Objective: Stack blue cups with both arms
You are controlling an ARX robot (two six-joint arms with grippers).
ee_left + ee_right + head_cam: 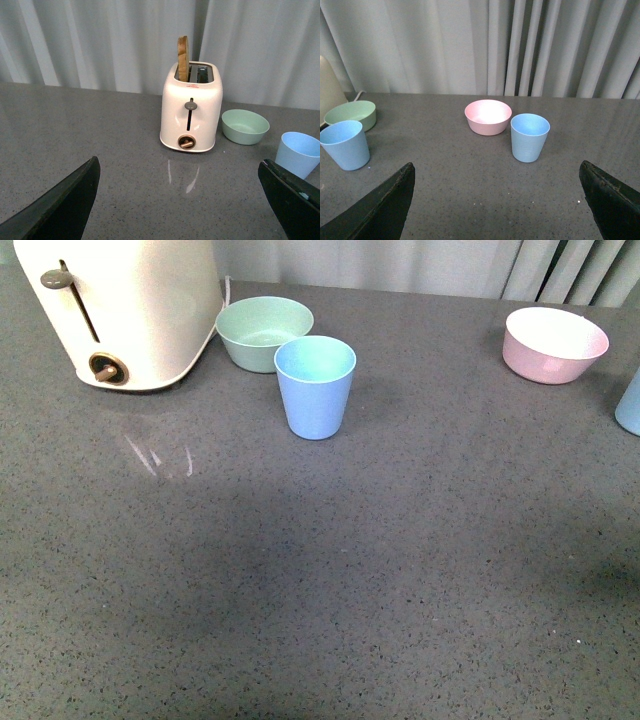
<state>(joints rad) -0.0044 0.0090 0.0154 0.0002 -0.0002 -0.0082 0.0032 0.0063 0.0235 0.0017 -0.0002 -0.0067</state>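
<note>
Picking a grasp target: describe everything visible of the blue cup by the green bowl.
The blue cup is a light blue, matte, plastic-looking tumbler: tapered, handleless, paler aqua inside, empty. It stands upright, mouth up, on the grey table, just in front of the green bowl, a gap between them. Nothing else touches it.

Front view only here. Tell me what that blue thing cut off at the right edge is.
Observer: That is the second blue cup. The right wrist view shows it whole, standing upright beside the pink bowl.
Operator: Report the right gripper.
Observer: The right gripper is open and empty, with that cup ahead of it.
Operator: Now the left.
Observer: The left gripper is open and empty, facing the toaster.
</note>
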